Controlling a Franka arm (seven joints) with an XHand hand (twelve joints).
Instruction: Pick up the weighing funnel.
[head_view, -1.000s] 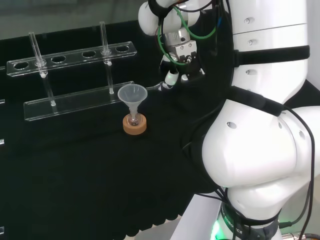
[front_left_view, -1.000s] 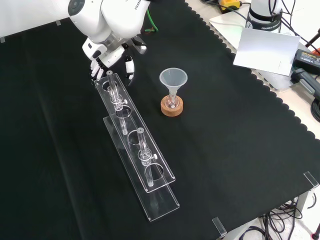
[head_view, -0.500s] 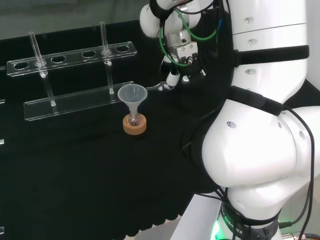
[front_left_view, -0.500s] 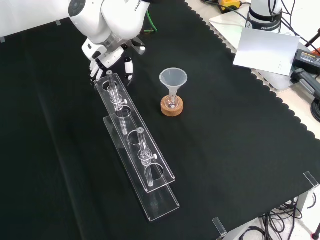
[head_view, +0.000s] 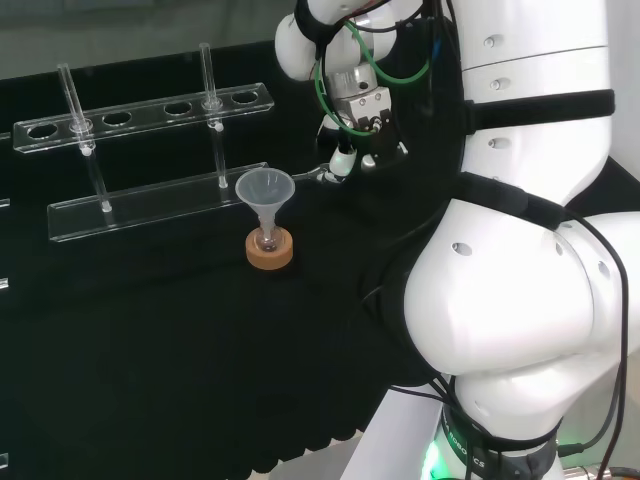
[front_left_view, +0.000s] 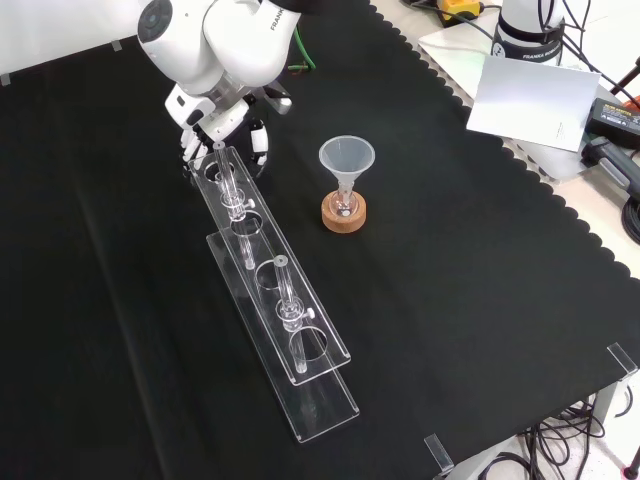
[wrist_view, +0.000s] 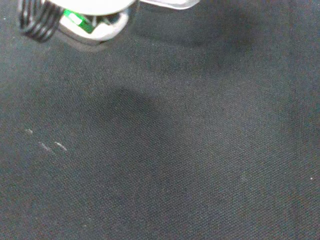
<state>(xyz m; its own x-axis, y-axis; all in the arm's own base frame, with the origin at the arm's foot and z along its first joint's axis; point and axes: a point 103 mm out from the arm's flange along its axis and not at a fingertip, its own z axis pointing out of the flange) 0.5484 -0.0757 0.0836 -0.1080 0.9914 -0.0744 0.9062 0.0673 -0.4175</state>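
While hand (front_left_view: 222, 116) hangs nr rack (front_left_view: 300, 340), funnel (front_left_view: 346, 157) upright — apart

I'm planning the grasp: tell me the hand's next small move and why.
Probably ease the hand down slightly and close on what looks like the weighing funnel, a small clear piece on the cloth just left of it in the head view, beside the end of the test-tube rack. No grip shows plainly yet.

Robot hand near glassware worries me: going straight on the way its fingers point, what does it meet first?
The robot hand would probably meet the black cloth beside the clear rack; depth is unclear.
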